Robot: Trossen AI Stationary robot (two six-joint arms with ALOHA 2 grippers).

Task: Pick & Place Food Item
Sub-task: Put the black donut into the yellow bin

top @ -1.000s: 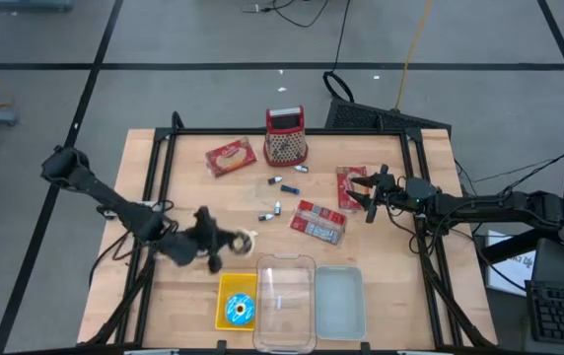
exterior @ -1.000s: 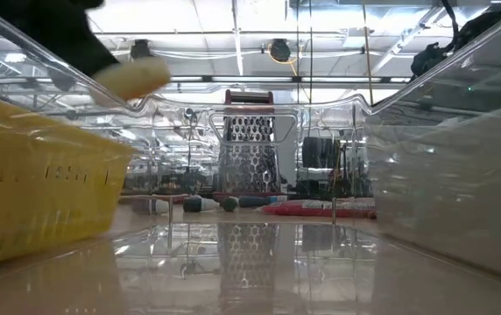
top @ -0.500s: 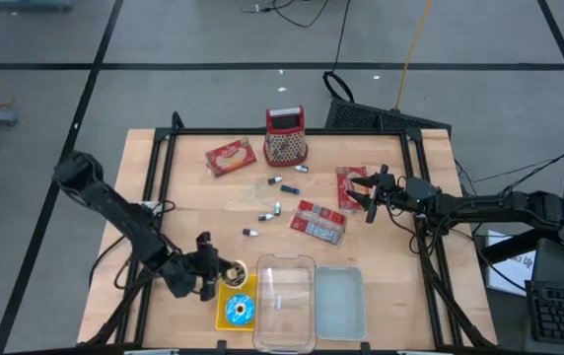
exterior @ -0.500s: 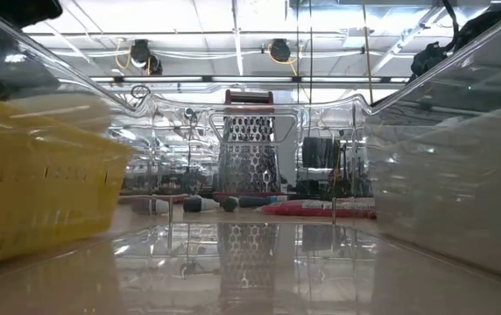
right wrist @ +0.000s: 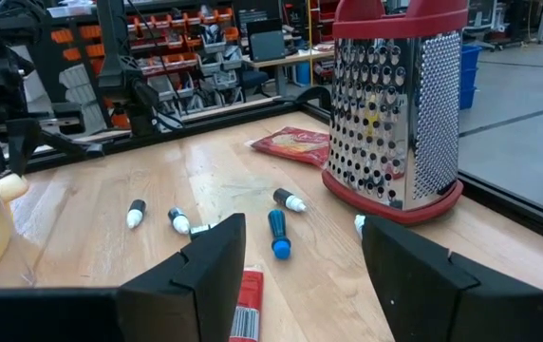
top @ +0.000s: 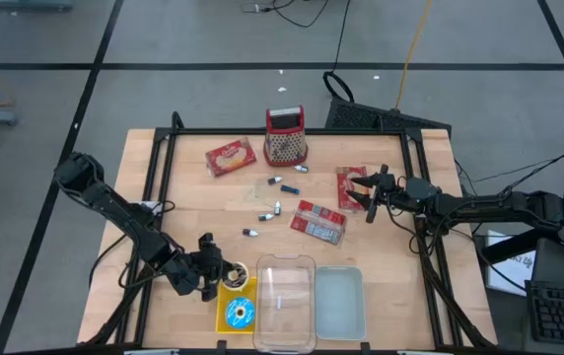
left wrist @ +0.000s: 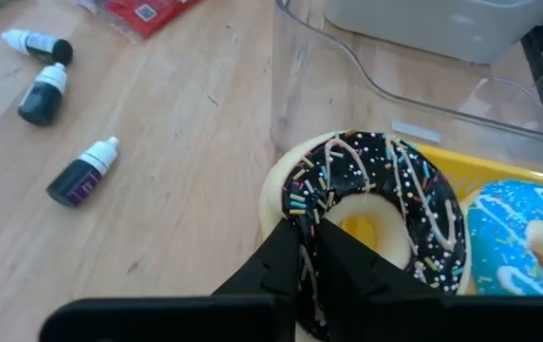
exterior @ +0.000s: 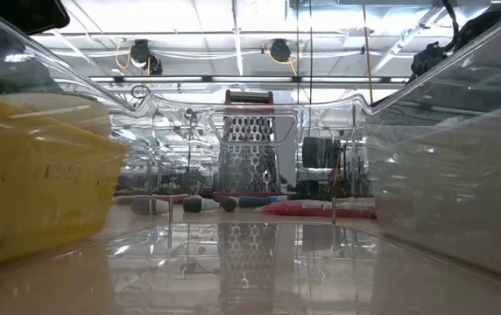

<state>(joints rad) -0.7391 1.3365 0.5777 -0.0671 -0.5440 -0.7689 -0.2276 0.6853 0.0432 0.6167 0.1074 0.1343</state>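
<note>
Gripping a chocolate-glazed donut with coloured sprinkles (left wrist: pixel 371 214), the left pincer (left wrist: pixel 309 261) has its 2 dark fingers (left wrist: pixel 357 271) pressed close together on the near side of the ring. The donut sits at the left far edge of the yellow plastic basket (top: pixel 235 304), which stands near the front edge of the wooden table (top: pixel 188 212). A second donut with blue glaze (left wrist: pixel 528 233) lies inside the same basket, just beside the chocolate one. A clear plastic container (top: pixel 284 301) stands right of the basket, and a grey open bin lies right of that.

The right pincer (top: pixel 365 193) waits at the right side of the table, its fingers (right wrist: pixel 210 261) standing apart and holding nothing. On the far part of the table are a metal grater with red trim (top: pixel 285 136), a red food packet (top: pixel 230 156), and some small bottles (top: pixel 280 183); a red wrapped package (top: pixel 318 221) lies near the middle.
</note>
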